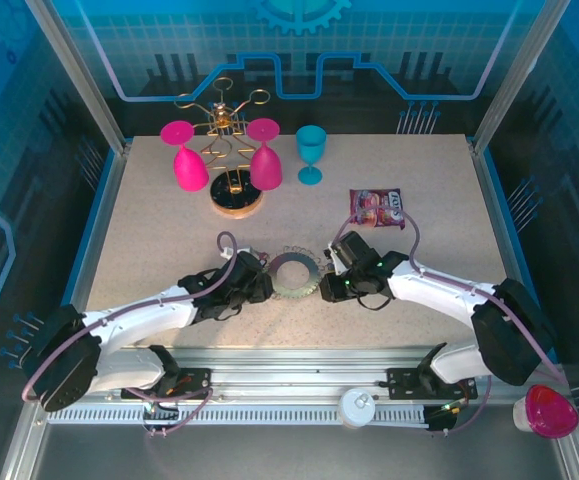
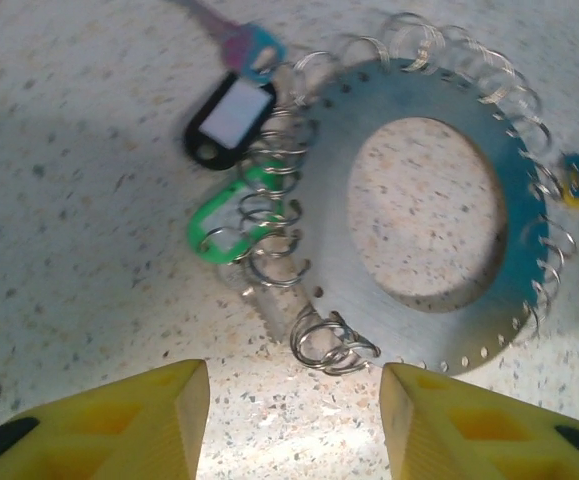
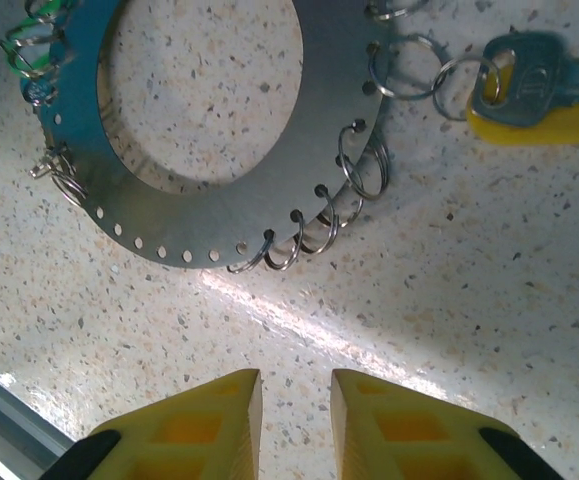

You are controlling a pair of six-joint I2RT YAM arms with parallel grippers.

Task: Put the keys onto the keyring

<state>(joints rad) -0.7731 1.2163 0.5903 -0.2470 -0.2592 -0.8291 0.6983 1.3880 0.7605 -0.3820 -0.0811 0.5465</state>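
- Centrally on the speckled table (image 1: 169, 220), the keyring (image 1: 296, 274) lies flat between the two grippers. It is a grey metal disc with a wide hole, and small wire loops hang along its punched rim.
- The left gripper (image 1: 264, 283) sits just beside the ring's left edge. In the left wrist view its yellow fingers (image 2: 149, 415) stand well apart, with only bare table between them, and the keyring (image 2: 339, 190) lies just ahead.
- A green tag (image 2: 231, 220) lies among the wire loops at the ring's left rim. A black tag (image 2: 231, 120) with a white window sits just beside it, and a teal-headed key (image 2: 244, 45) lies beyond that. Whether these are threaded on cannot be told.
- The right gripper (image 1: 326, 285) sits at the ring's right edge. In its wrist view the fingers (image 3: 209, 420) are close together with a narrow, empty gap, and the keyring (image 3: 249, 205) lies just ahead of them.
- Another teal-headed key (image 3: 529, 95), with something yellow beneath it, lies just outside the rim. A wire loop runs through its head and meets another loop on the ring.
- At the far side of the table stand a wire glass rack (image 1: 231, 130) and a teal goblet (image 1: 311, 152).
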